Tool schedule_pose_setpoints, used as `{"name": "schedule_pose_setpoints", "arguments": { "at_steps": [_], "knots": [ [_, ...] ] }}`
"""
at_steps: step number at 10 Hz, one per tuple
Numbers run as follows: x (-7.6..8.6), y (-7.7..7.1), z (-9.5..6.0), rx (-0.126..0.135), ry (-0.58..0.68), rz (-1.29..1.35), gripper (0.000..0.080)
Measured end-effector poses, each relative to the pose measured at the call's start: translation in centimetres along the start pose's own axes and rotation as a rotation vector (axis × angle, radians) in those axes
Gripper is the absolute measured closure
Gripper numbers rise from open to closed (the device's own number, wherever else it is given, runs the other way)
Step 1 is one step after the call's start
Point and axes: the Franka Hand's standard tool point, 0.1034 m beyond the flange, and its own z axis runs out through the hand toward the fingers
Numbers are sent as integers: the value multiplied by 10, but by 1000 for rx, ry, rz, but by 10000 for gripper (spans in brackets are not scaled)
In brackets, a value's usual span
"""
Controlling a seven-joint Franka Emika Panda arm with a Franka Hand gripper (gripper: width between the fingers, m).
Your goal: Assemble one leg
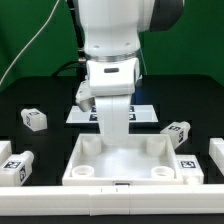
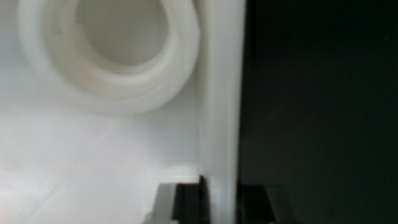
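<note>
A large white tray-like piece (image 1: 130,178) with round corner sockets lies at the front middle. My gripper (image 1: 113,138) reaches down onto its far wall, and the arm hides the fingertips there. In the wrist view the gripper (image 2: 222,203) has its two dark fingers (image 2: 183,205) on either side of the tray's thin wall (image 2: 217,100), shut on it, with a round socket (image 2: 116,50) beside the wall. Several legs, small white posts with tags, lie loose: one (image 1: 35,119) and another (image 1: 14,165) on the exterior view's left, one (image 1: 178,133) on its right.
A further white tagged part (image 1: 216,160) lies against the tray's right side. The marker board (image 1: 150,110) lies behind the arm on the black table. A white strip runs along the table's front edge (image 1: 60,188).
</note>
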Motion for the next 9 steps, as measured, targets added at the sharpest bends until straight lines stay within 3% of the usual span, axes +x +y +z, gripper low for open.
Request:
{"name": "schedule_pose_setpoints", "arguments": {
  "at_steps": [5, 9],
  "knots": [
    [28, 0, 1, -1, 9, -24, 745],
    [33, 7, -9, -22, 9, -26, 745]
  ]
}}
